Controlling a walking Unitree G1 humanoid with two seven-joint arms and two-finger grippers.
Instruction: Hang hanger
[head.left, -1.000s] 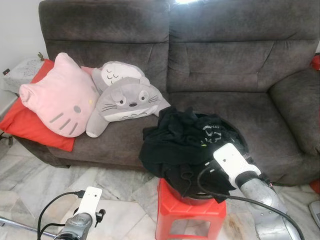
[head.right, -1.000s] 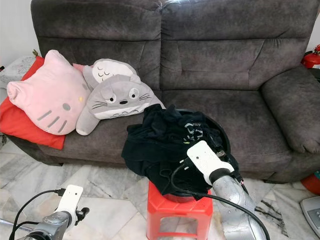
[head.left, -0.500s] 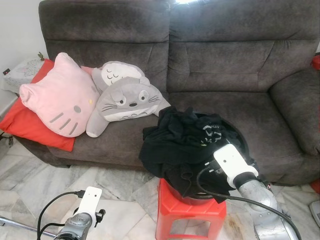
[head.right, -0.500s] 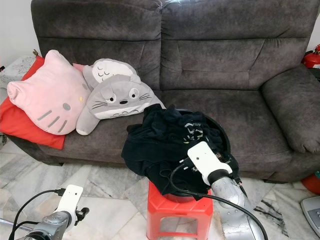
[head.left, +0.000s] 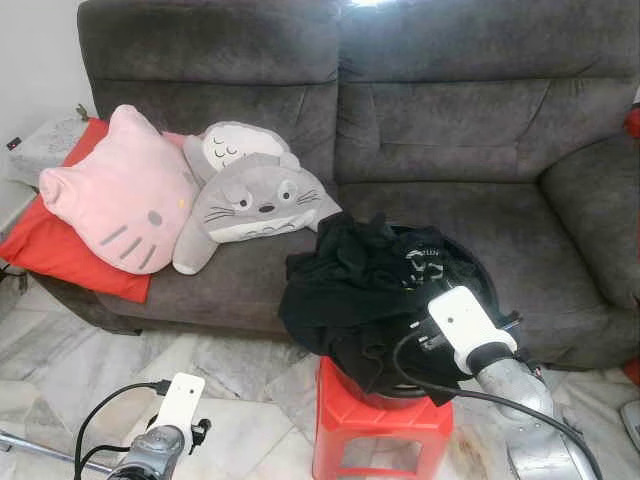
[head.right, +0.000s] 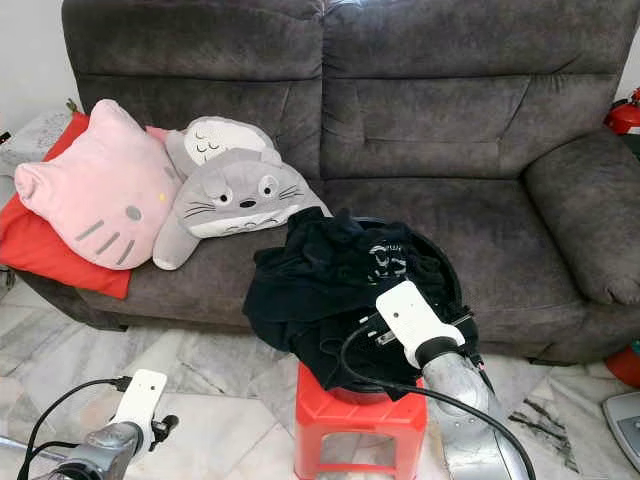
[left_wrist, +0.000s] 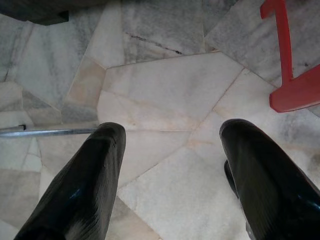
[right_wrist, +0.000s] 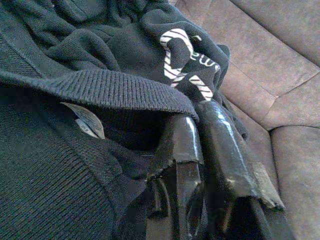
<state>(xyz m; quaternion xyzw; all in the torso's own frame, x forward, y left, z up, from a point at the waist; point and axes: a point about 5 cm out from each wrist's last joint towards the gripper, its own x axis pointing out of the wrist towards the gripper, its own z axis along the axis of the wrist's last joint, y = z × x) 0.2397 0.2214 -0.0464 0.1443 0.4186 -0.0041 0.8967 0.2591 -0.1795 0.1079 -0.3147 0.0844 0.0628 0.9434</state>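
1. We see our right claw (right_wrist: 200, 150) at lower centre of the frame, fingers pressed together on a fold of the black clothes (head.left: 360, 280) heaped in the basin (head.left: 478, 275) on the red stool (head.left: 375, 425).
2. Our left claw (left_wrist: 170, 165) hangs spread wide over the marble floor (left_wrist: 165, 90).
3. No hanger is visible to us; hanging looks barely begun.

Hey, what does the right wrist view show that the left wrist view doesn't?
Right wrist view: the right gripper shut among black clothes, with grey sofa beyond. Left wrist view: the left gripper open over marble floor, beside the red stool and a metal rod. Shared: each looks along its own two black fingers.
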